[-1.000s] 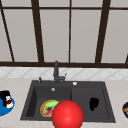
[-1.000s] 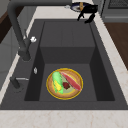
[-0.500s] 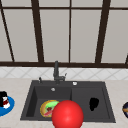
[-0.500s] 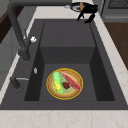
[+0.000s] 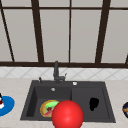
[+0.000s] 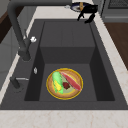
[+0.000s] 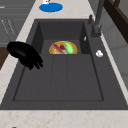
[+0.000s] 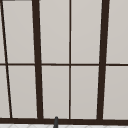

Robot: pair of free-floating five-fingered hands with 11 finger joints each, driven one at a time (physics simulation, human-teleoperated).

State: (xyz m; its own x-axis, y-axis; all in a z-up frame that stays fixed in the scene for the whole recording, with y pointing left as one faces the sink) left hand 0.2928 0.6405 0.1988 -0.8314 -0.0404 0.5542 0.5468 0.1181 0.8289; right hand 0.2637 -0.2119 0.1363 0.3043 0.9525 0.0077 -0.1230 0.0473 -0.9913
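Observation:
My right hand (image 5: pixel 93 103) hangs over the shallow right half of the dark sink (image 5: pixel 81 96), fingers pointing down, relaxed and holding nothing. In the right side view this hand (image 7: pixel 25 55) floats by the sink's front rim; in the left side view the hand (image 6: pixel 87 11) is at the far end. A yellow-rimmed plate (image 5: pixel 48 108) with corn, a red strip and a dark morsel lies in the deep left basin; the plate (image 6: pixel 64 83) (image 7: pixel 63 48) is well apart from the hand. In the front view a red ball (image 5: pixel 67 115) shows close to the camera, partly covering the plate.
A dark faucet (image 5: pixel 56 71) (image 6: pixel 17 30) (image 7: pixel 97 17) stands behind the sink. On the left counter lies a blue plate (image 5: pixel 6 106) (image 7: pixel 50 7); my left hand holds a small item at its left edge. On the right counter is a dark dish (image 5: pixel 125 109) (image 6: pixel 77 5). A window fills the wall above.

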